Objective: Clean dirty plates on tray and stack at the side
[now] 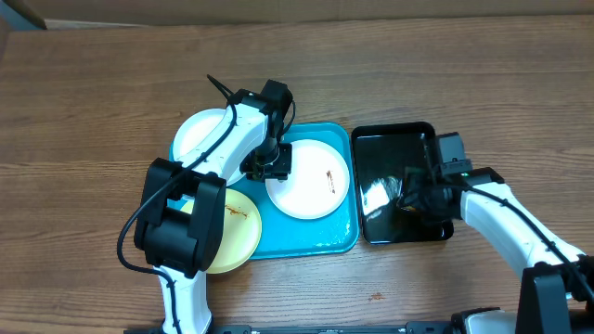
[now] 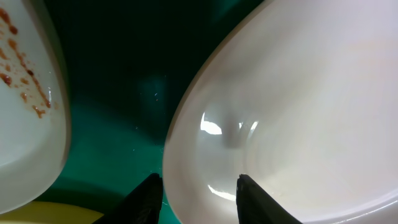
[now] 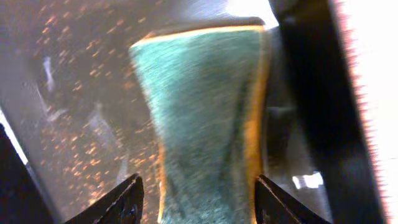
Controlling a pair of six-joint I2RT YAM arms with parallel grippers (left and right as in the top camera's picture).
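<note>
- The far-left white plate lies at the left end of the turquoise tray, and the left wrist view shows orange-brown specks on it. The pale yellow plate overhangs the tray's near-left corner and carries a thin brown smear.
- The left jaws stand apart, astride the rim of the middle white plate. One finger is outside the rim above the tray and the other is inside the plate. Nothing is clamped.
- We judge this to be the bracing step. We should close squarely and gently on the rim so the plate lies flat and cannot skid under wiping. Its small brown mark sits toward the right, clear of that grip.
- On the counter, just right of the turquoise tray, the glossy black tray holds a green-and-yellow sponge.
- The right jaws flank the sponge, apart, with a sliver of gap on one side, so they are not squeezing it. We would centre the sponge between them and close firmly before lifting, so it cannot twist out.
</note>
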